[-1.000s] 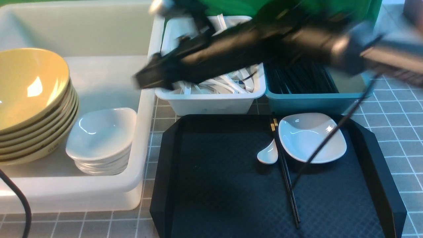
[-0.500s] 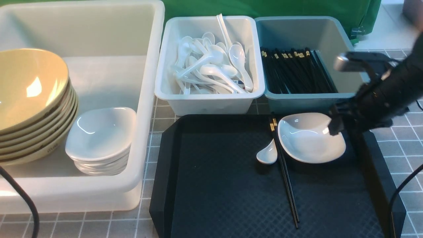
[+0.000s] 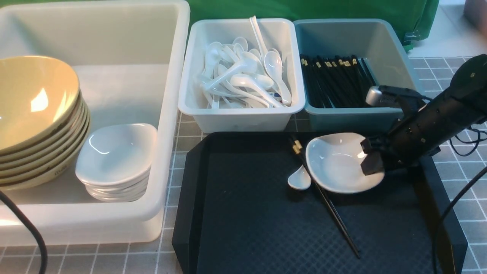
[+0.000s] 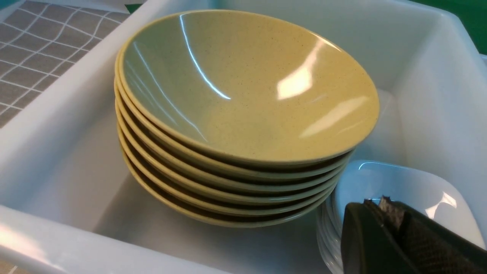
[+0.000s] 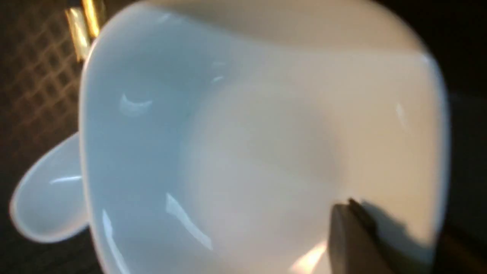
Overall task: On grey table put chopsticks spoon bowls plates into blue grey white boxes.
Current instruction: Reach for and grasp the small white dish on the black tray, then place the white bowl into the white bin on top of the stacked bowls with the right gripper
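Observation:
On the black tray (image 3: 247,209) lies a white plate (image 3: 335,163), tilted. My right gripper (image 3: 372,161) is closing on its right rim, with one finger (image 5: 350,236) inside the plate (image 5: 247,133); the other finger is hidden under it. A white spoon (image 3: 299,179) and black chopsticks (image 3: 327,198) lie against the plate's left side. Olive-yellow bowls (image 3: 30,110) and white plates (image 3: 118,152) are stacked in the white box (image 3: 167,114). My left gripper (image 4: 382,203) is shut and empty short of the white box.
A pale grey box (image 3: 243,118) holds several spoons (image 3: 243,76); the blue box (image 3: 342,121) beside it holds several chopsticks (image 3: 335,80). Both stand just behind the tray. Grey table (image 3: 471,163) shows right of the tray, crossed by a black cable (image 3: 456,201).
My right arm swung from across the boxes down to the plate's right rim and is closing on it. The plate slid left, pushing the spoon and skewing the chopsticks.

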Robot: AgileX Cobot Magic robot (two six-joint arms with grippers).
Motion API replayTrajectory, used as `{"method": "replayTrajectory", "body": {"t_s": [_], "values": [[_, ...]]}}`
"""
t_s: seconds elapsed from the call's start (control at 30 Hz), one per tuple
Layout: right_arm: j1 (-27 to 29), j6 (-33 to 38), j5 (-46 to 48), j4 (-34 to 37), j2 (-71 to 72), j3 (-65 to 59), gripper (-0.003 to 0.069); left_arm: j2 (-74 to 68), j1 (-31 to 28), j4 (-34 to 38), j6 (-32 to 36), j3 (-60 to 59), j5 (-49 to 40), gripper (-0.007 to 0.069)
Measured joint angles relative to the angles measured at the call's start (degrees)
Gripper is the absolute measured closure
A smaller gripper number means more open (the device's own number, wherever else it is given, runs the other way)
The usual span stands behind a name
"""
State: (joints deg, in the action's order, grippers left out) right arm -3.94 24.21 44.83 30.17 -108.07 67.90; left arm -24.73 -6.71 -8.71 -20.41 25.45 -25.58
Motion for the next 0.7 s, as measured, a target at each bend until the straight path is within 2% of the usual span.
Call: {"method": "replayTrajectory", "body": {"t_s": [0.1, 0.27, 0.33, 0.43, 0.53, 0.63, 0.7], "values": [[0.00, 1.60, 3.59, 0.12, 5.07, 0.00, 0.0589, 0.00, 0.00, 0.03, 0.05, 0.00, 0.00, 0.0634], [-1.40, 2.56, 3.54, 1.53, 13.95, 1.40, 0.0594, 0.05, 0.00, 0.38, 0.05, 0.00, 0.00, 0.0634], [-4.85, 4.61, 1.07, 7.91, 16.93, 3.86, 0.0594, 0.05, 0.00, 0.56, 0.05, 0.00, 0.08, 0.0634], [-12.60, 11.35, -2.43, 19.16, 16.98, 7.50, 0.0594, 0.10, 0.00, 0.62, 0.05, 0.00, 0.22, 0.0634], [-23.11, 18.87, -7.79, 29.35, 13.35, 11.12, 0.0594, 0.17, 0.00, 0.77, 0.05, 0.00, 0.39, 0.0634], [-32.51, 22.86, -16.86, 35.14, 5.94, 16.18, 0.0590, 0.17, 0.00, 0.77, 0.05, 0.00, 0.39, 0.0634], [-34.90, 23.47, -19.45, 35.82, 2.79, 18.28, 0.0584, 0.17, 0.00, 0.77, 0.05, 0.00, 0.39, 0.0634]]}}
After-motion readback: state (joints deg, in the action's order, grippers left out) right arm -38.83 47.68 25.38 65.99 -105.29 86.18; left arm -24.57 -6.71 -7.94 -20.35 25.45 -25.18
